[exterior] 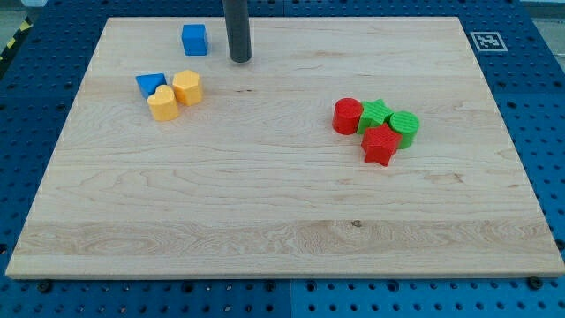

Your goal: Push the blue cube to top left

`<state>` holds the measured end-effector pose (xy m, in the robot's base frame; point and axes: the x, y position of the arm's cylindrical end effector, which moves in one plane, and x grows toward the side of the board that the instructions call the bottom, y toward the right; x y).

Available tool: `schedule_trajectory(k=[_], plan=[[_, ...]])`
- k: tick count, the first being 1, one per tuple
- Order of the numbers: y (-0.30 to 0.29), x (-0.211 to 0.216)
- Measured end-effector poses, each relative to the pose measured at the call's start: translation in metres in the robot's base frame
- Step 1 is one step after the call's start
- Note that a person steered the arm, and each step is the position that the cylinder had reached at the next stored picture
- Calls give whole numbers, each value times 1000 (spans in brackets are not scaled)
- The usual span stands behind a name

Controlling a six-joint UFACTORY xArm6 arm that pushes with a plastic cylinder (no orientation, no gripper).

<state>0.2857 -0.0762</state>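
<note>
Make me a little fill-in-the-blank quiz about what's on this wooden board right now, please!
1. My tip stands just to the view's ____ of the blue cube.
2. The number of yellow blocks touching each other is ____.
3. The blue wedge lies toward the view's ____ from the blue cube.
4. The red cylinder sits beside a ____ star.

Missing words: right; two; bottom; green

Pale, smooth-grained wooden board [282, 203]; matt plastic-looking blue cube [194, 40]; dark, smooth matt rod [237, 26].
</note>
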Motion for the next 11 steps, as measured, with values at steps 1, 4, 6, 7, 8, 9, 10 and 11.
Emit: schedule_trajectory(k=[1,4,6,7,8,9,10,11], plan=[[-36,-14],[-65,-20],[-99,-34],[-103,-36],[-103,-36],[-109,-38],[-118,-41],[-118,-41]])
